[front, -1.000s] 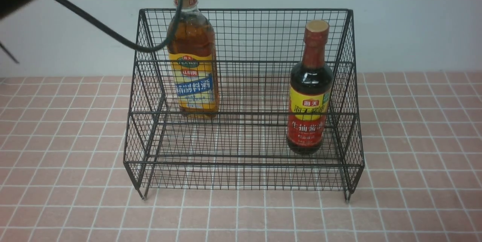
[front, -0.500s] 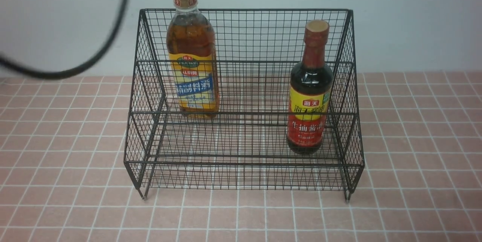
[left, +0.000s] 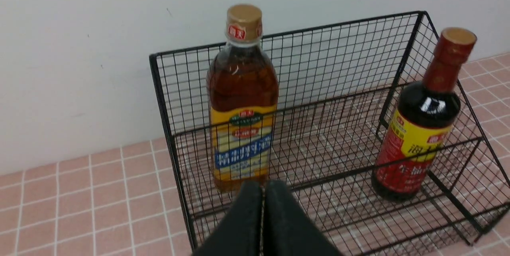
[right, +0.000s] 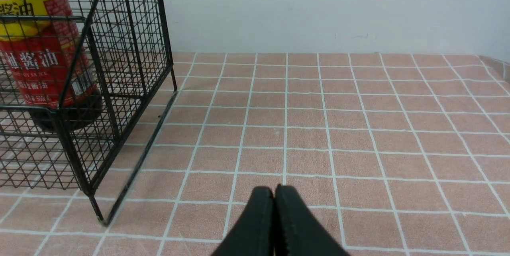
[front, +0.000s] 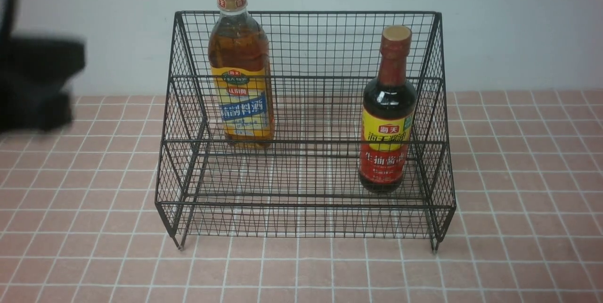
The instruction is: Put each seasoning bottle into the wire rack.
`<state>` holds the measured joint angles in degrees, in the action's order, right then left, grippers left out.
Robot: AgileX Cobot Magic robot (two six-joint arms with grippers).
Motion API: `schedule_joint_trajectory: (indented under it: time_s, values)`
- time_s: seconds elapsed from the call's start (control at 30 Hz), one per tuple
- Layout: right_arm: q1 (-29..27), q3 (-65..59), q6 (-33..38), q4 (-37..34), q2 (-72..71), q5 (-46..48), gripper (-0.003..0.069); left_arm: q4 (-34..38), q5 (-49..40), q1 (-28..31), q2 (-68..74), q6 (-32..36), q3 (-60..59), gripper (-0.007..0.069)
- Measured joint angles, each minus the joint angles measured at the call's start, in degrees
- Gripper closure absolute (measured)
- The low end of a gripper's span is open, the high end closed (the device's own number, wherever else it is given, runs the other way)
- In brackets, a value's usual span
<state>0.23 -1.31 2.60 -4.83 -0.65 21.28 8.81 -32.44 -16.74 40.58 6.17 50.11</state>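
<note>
- Rack (front: 301, 205): amber bottle (front: 241, 100) toward eleven o'clock, soy bottle (front: 387, 105) toward three
- Left gripper (left: 261, 200): closed, empty
- Right gripper (right: 279, 200): closed, empty

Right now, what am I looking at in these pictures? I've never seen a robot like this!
It's a robot with two arms, and each arm ends in a gripper, which is like a pinching hand. One picture comes from a camera between the arms, looking forward. The other two come from cameras on its wrists.

On the pink tiled surface stands a black wire rack. Inside it are two bottles: an amber one on the robot's left and a dark one on its right.

The left gripper and the right gripper are both shut, and neither holds anything.
</note>
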Motion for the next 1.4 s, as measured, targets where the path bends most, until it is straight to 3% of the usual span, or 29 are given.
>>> schedule_joint_trajectory:
  time_s: [0.3, 0.47, 0.77, 1.07, 1.23, 1.4]
  values:
    - [0.0, 0.0, 0.0, 0.0, 0.0, 0.0, 0.0671, 0.24, -2.66, 0.0, -12.36, 0.0, -9.9, 0.0631]
    - [0.0, 0.0, 0.0, 0.0, 0.0, 0.0, 0.0671, 0.24, -5.9, 0.0, -13.45, -0.4, -10.56, 0.0631]
    - [0.0, 0.0, 0.0, 0.0, 0.0, 0.0, 0.0671, -1.43, -4.09, 0.31, -15.62, -0.57, -13.51, 0.0631]
    - [0.0, 0.0, 0.0, 0.0, 0.0, 0.0, 0.0671, -4.8, 9.23, 9.43, -35.3, -0.46, -37.52, 0.0631]
    - [0.0, 0.0, 0.0, 0.0, 0.0, 0.0, 0.0671, -5.39, 10.45, 12.84, -40.9, 0.29, -48.47, 0.0631]
    - [0.0, 0.0, 0.0, 0.0, 0.0, 0.06, 0.0671, -5.43, 10.35, 13.82, -41.24, 0.36, -51.5, 0.0631]
